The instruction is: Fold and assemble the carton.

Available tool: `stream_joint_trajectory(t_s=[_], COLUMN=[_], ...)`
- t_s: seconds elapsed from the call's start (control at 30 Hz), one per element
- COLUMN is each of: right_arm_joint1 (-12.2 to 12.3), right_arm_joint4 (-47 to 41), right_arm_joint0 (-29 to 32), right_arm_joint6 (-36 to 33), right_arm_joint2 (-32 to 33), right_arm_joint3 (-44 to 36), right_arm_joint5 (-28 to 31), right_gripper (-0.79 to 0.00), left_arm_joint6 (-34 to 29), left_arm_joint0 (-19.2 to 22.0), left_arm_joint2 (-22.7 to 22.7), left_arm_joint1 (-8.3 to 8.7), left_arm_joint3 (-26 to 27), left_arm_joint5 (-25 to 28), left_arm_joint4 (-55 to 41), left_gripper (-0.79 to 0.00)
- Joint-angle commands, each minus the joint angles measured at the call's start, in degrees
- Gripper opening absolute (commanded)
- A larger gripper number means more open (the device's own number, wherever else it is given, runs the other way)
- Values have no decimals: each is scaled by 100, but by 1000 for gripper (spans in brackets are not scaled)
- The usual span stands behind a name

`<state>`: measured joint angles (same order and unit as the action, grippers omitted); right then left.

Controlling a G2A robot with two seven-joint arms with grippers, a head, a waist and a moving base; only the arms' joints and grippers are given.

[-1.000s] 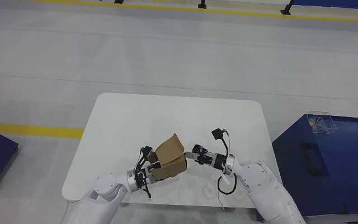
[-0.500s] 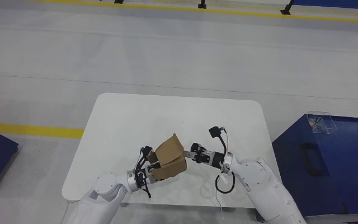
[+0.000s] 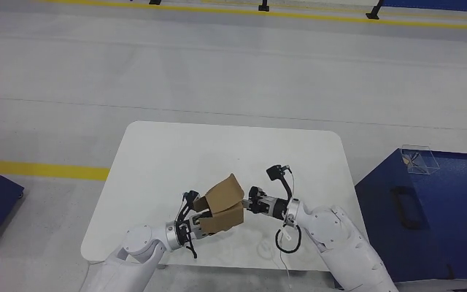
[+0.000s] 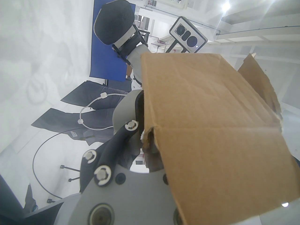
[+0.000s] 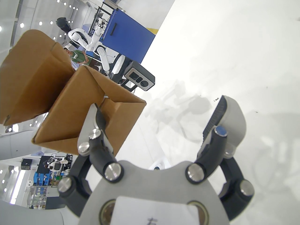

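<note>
Nearest you, the left gripper point(image 3: 195, 217) is clamped on a wall of the corrugated cardboard carton point(image 3: 222, 203). One of its fingers point(image 4: 127, 127) shows at the board's edge and the other is hidden behind the panel.

The carton hangs between the two grippers over the near part of the white table point(image 3: 219, 146). It is half opened, with one flap point(image 3: 228, 186) standing up. You cannot tell whether it touches the tabletop.

On its far side the right gripper point(image 3: 252, 202) is spread wide and holds nothing. One finger point(image 5: 97, 118) lies against the rim of the open end, and the other point(image 5: 225, 115) is over bare table.

Assessment:
- The carton looks light and matt, so slipping is unlikely.
- The panels are stiff, but they will hinge freely at the scored creases and will crush under a hard pinch.
- The corner by the left gripper's finger is ragged; keep off it.
- Take hold on a flat wall close to a crease, not on a flap tip, which would only bend.

Farther off, a blue cabinet point(image 3: 408, 219) stands beside the table, and a yellow floor line point(image 3: 219, 10) runs beyond it.
</note>
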<state>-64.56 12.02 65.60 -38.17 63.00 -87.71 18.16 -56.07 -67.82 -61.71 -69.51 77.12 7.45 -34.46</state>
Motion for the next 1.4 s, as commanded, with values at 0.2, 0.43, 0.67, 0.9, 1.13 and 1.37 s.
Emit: stream_joint_trajectory(t_s=[0.2,0.43,0.67,0.9,1.13,1.37], right_arm_joint1=[19,107,51,10,17,2], right_arm_joint4=[32,-120,-256,-263,-461,-578], right_arm_joint0=[51,296,211,75,128,76], right_arm_joint6=[206,-79,-224,-100,-143,-62], right_arm_joint2=[176,534,220,95,151,147], right_arm_joint3=[-60,11,107,172,190,236], right_arm_joint5=[45,-24,42,112,247,406], right_gripper=[0,0,0,0,0,0], left_arm_joint6=[0,0,0,0,0,0], left_arm_joint0=[0,0,0,0,0,0], left_arm_joint2=[0,0,0,0,0,0], left_arm_joint1=[0,0,0,0,0,0], left_arm_joint3=[0,0,0,0,0,0], left_arm_joint5=[0,0,0,0,0,0], left_arm_joint4=[0,0,0,0,0,0], left_gripper=[-785,-785,-785,-785,-785,-785])
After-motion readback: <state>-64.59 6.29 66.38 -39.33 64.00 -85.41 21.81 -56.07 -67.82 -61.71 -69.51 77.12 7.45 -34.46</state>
